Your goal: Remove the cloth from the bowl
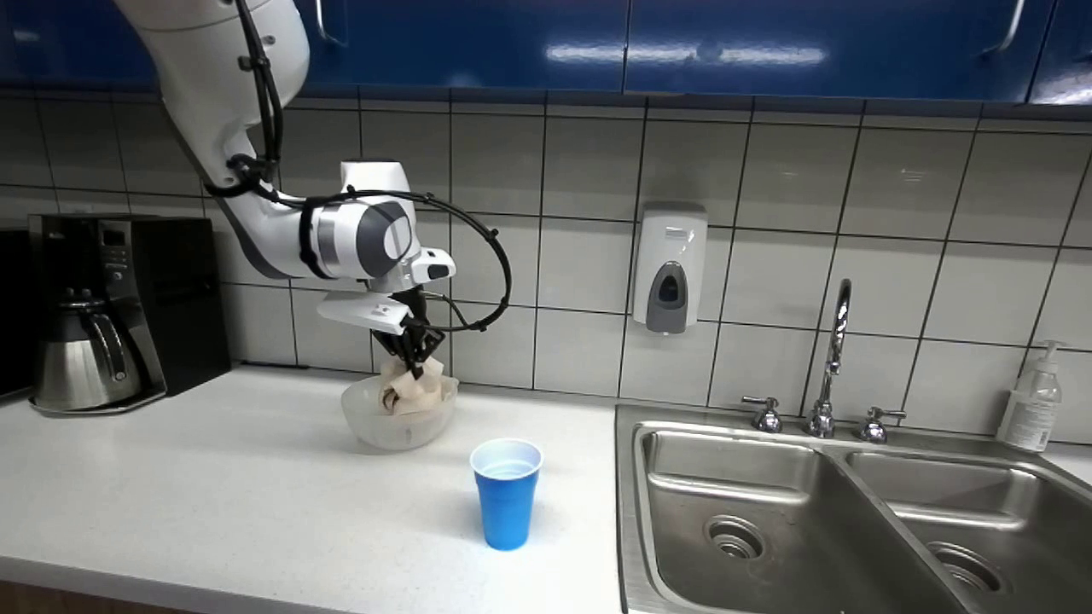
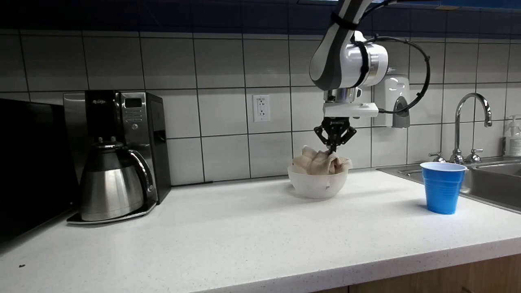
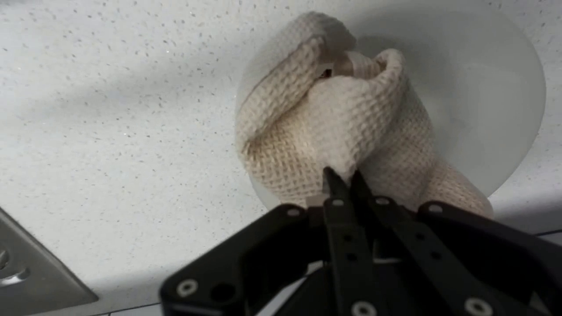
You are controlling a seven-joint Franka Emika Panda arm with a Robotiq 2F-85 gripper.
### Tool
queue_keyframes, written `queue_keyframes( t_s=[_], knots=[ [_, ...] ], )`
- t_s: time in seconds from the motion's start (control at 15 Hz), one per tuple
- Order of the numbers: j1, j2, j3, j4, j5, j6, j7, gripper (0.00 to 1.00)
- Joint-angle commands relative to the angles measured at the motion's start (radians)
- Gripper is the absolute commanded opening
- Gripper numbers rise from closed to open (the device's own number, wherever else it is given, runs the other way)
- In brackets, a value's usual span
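The Robotiq gripper (image 3: 344, 176) pointed down over the frosted translucent bowl (image 2: 311, 186), its fingers (image 3: 338, 189) drawn nearly together and pinching a fold of the beige woven cloth (image 3: 351, 112). The cloth lay bunched inside the bowl, rising above its rim in both exterior views. In the wrist view it filled the bowl's nine-o'clock side and trailed toward five o'clock, while the bowl's inner wall showed toward three. The bowl stood upright on the white speckled counter (image 2: 244, 236), near the tiled wall (image 2: 222, 112). Measured from the bowl in an exterior view, a blue plastic cup (image 1: 507, 503) stood upright at four o'clock, a wall-mounted soap dispenser (image 1: 670, 269) hung at two, and a chrome faucet (image 1: 831, 370) rose at three, behind a double-basin steel sink (image 1: 630, 503); a clear pump bottle (image 1: 1031, 409) stood farther out at that same hour. In an exterior view, a drip coffee maker (image 2: 160, 162) with a steel carafe (image 2: 112, 187) sat at nine o'clock from the bowl, and a white wall outlet (image 2: 261, 108) showed at about eleven.
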Motion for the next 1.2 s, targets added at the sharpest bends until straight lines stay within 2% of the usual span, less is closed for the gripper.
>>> queue_keyframes(
  t_s=[0.0, 0.53, 1.13],
  knots=[
    [-0.010, -0.136, 0.000, -0.121, -0.036, -0.014, 0.017, 0.01],
    [-0.044, -0.326, 0.018, -0.257, -0.064, 0.012, 0.011, 0.01],
    [-0.057, -0.548, 0.053, -0.466, -0.023, -0.042, -0.033, 0.01]
  ],
)
